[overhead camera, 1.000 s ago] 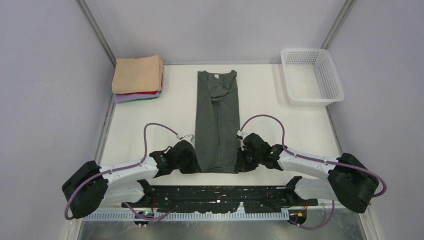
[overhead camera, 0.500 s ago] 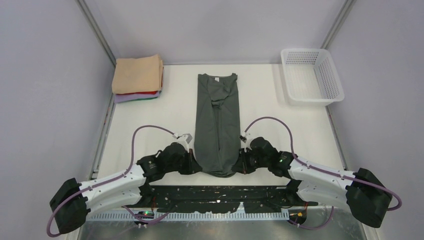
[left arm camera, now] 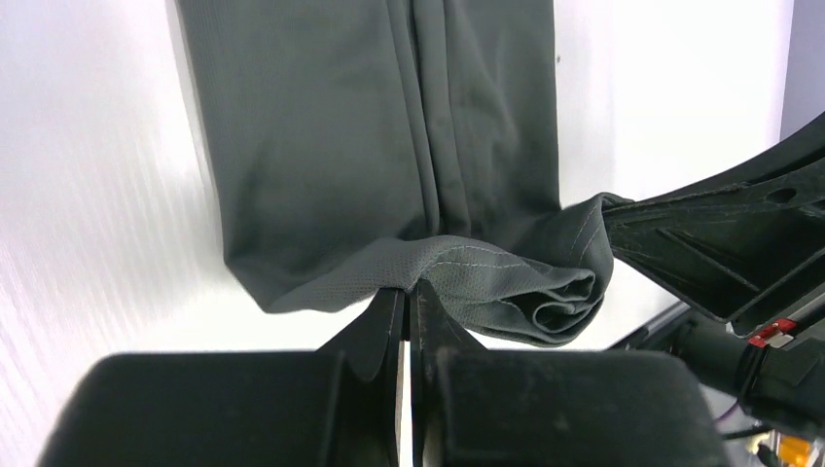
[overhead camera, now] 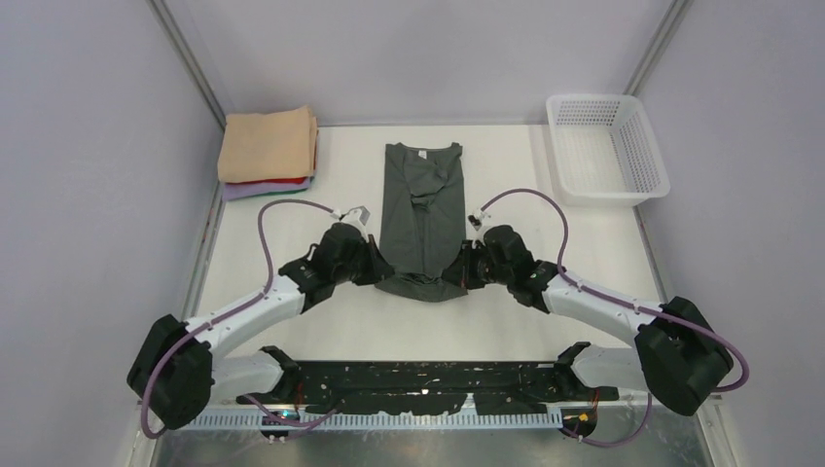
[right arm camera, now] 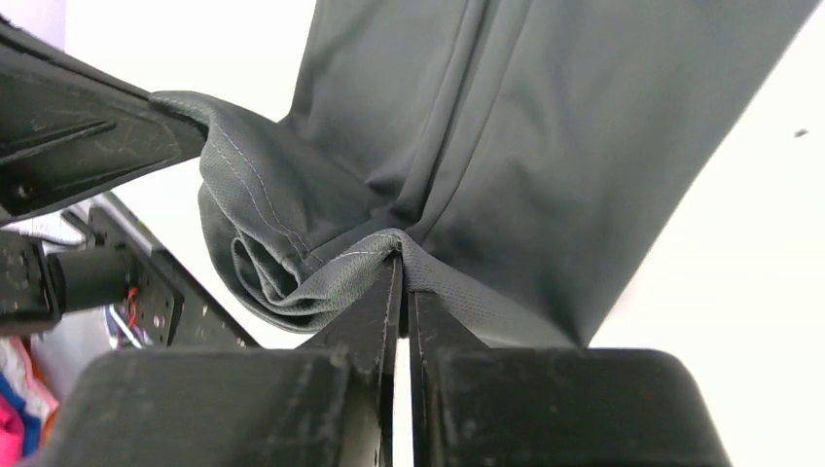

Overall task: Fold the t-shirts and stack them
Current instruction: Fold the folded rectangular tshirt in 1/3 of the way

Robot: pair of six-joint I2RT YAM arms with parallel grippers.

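Note:
A dark charcoal-grey t-shirt (overhead camera: 420,209), folded into a long narrow strip, lies down the middle of the white table with its neck label at the far end. My left gripper (overhead camera: 382,275) is shut on the shirt's near left hem corner (left arm camera: 428,268). My right gripper (overhead camera: 455,276) is shut on the near right hem corner (right arm camera: 389,248). Both hold the hem lifted above the table, curled over the strip. A folded stack (overhead camera: 268,151) with peach-tan on top, red and pale lavender below, sits at the far left.
A white plastic mesh basket (overhead camera: 608,148) stands at the far right corner. Grey walls close in the left, right and back. A black perforated base plate (overhead camera: 428,379) runs along the near edge between the arm bases.
Both grippers have moved away from the near edge toward the far end, carrying the shirt's hem up and over the strip. The visible strip is now shorter.

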